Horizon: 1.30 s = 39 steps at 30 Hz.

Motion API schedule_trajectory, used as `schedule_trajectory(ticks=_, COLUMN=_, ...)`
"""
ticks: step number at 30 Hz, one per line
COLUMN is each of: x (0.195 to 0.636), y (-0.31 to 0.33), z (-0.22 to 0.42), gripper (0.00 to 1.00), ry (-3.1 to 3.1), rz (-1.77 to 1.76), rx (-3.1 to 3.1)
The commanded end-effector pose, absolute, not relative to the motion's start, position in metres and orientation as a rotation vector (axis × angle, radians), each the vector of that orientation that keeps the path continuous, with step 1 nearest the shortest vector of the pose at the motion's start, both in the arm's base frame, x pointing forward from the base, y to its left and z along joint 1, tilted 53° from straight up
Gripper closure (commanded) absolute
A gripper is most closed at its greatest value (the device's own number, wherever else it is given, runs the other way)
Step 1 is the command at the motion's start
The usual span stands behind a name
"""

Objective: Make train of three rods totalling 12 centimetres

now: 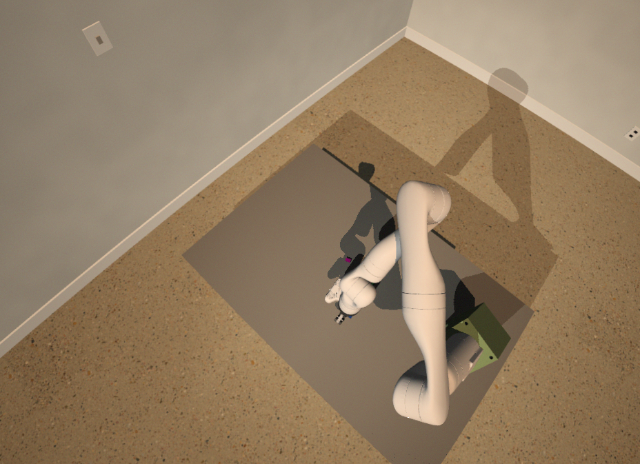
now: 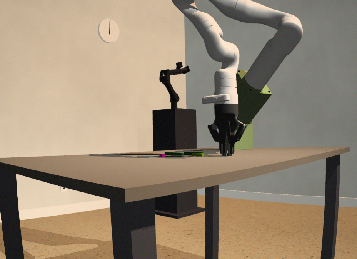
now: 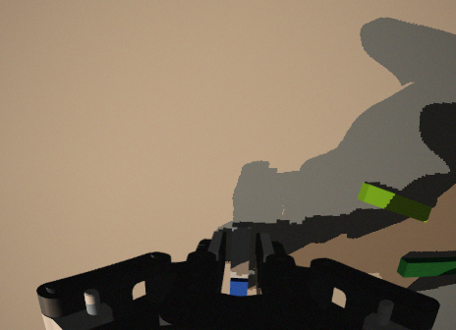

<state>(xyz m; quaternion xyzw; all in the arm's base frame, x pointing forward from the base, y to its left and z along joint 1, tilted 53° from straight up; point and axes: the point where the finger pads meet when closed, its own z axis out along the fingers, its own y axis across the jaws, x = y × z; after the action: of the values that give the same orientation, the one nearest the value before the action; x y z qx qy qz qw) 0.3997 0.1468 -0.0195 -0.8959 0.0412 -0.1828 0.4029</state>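
My gripper (image 3: 240,247) (image 1: 339,319) points straight down with its fingertips at the table top (image 2: 227,152), near the table's middle. A small blue rod (image 3: 239,288) lies on the table between the fingers. The fingers stand slightly apart, with a thin gap beside the rod, so they do not clamp it. A lime rod (image 3: 395,202) lies flat to the right in the arm's shadow and also shows in the exterior view (image 2: 197,154). A green rod (image 3: 427,264) lies beyond it (image 2: 174,153). A magenta rod (image 2: 162,155) (image 1: 348,260) lies at the far end of that group.
The arm's olive-green base mount (image 2: 249,106) stands at the table's far edge behind the gripper. A black pedestal with a small black arm (image 2: 174,129) stands behind the table. The arm hides part of the rods in the top view.
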Motion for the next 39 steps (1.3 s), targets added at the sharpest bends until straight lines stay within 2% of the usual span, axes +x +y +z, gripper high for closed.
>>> schedule_trajectory(ticks=1, x=0.4, y=0.146, z=-0.019, gripper=0.8, ry=0.105, rz=-0.463, rx=-2.264)
schedule_trajectory(ticks=2, x=0.4, y=0.146, z=-0.019, gripper=0.76, ry=0.105, rz=-0.463, rx=-2.264)
schedule_trajectory(ticks=19, x=0.398, y=0.142, z=-0.016, gripper=0.76, ry=0.105, rz=-0.463, rx=-2.264)
schedule_trajectory(ticks=39, x=0.373, y=0.093, z=0.026, gripper=0.76, ry=0.105, rz=-0.463, rx=-2.264)
